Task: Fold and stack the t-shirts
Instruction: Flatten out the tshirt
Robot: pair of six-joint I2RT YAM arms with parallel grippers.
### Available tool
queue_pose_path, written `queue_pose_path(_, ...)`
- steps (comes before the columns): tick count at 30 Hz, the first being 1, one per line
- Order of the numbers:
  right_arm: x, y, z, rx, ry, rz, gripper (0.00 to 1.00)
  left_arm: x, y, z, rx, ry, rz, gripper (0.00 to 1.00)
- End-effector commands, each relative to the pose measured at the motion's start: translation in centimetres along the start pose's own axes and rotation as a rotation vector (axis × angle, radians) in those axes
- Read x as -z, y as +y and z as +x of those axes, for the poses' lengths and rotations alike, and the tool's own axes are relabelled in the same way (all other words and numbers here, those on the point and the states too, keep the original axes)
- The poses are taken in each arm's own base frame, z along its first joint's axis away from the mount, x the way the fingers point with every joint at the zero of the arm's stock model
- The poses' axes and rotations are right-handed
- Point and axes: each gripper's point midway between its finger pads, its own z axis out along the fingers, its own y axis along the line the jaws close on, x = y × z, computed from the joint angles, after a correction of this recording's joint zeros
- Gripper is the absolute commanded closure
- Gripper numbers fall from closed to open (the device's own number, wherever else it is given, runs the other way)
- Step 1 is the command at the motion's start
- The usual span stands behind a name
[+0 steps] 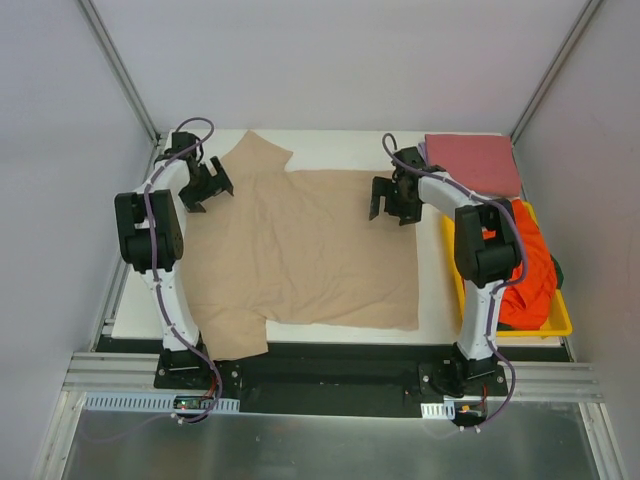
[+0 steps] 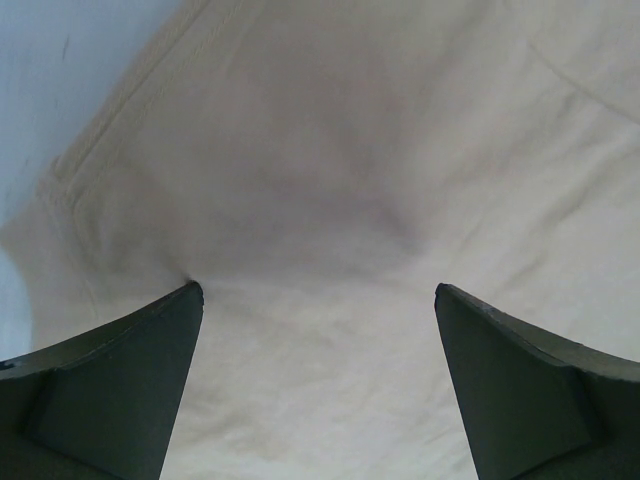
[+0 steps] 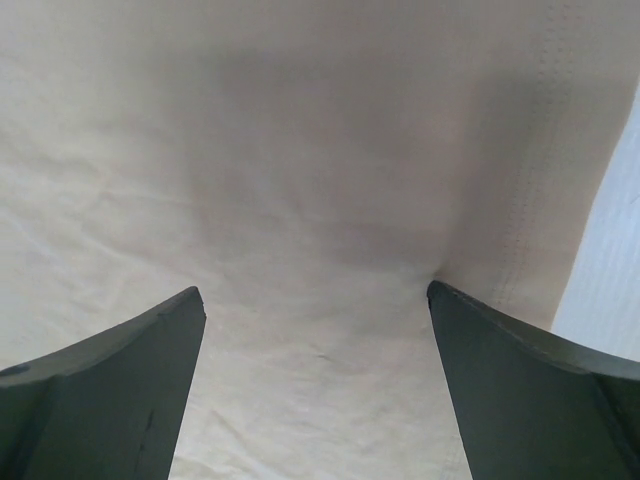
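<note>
Tan t-shirt flat on tabletop, long axis left–right, hem to the right. Left pincer over far shoulder, right pincer over far hem corner. Both spread wide, empty; tips possibly touching cloth. Each arm nearest its own end.

Robot lab cell: plain white enclosure walls, aluminium frame rail along near edge, white worktable inside.
</note>
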Motion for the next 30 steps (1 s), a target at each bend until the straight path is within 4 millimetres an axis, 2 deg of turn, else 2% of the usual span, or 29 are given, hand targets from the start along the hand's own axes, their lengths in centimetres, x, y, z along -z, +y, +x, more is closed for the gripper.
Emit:
queue_pose_path(1,-0.8,-0.1,-1.5,-0.053,0.036,-0.033,0.04,-1.7,-0.3,-1.1,0.036,0.041,-0.012,0.01)
queue_pose_path(4,-1.6,-0.3,-2.8,-0.065,0.056,-0.043,0.04,-2.9,-1.0,-2.0,0.044,0.054,0.006,0.01)
queue_pose_path(12,-2.8,-1.3,-8.0,-0.102,0.013,-0.067,0.04,-5.3,-3.2,-5.5,0.061,0.034,0.079,0.01)
queue_pose_path(15,-3.6,-1.9,-9.5,-0.113,0.002,-0.081,0.04,-5.4,-4.6,-7.6,0.058,-0.006,0.124,0.01)
queue_pose_path(18,-3.7,-1.7,-11.1,-0.117,-0.022,-0.105,0.04,-5.2,-5.3,-8.2,0.064,-0.01,0.153,0.01)
queue_pose_path(21,-2.8,-0.6,-11.6,-0.103,-0.038,-0.147,0.04,-4.0,-5.5,-8.2,0.075,-0.017,0.156,0.01)
queue_pose_path(23,-1.4,-0.2,-12.1,-0.069,-0.071,-0.15,0.04,-2.2,-6.0,-8.5,0.06,-0.035,0.171,0.01)
queue_pose_path(25,0.5,0.2,-12.3,-0.032,-0.101,-0.137,0.04,0.0,-6.4,-8.7,0.046,-0.059,0.182,0.01)
queue_pose_path(27,2.7,0.5,-12.2,-0.006,-0.13,-0.121,0.04,3.2,-6.6,-8.7,0.028,-0.105,0.169,0.01)
queue_pose_path(29,4.3,0.7,-10.7,0.039,-0.146,-0.089,0.04,6.4,-6.2,-7.6,0.015,-0.146,0.123,0.01)
queue_pose_path(30,6.2,1.0,-10.4,0.063,-0.186,-0.073,0.04,6.9,-5.4,-5.7,0.014,-0.129,0.089,0.01)
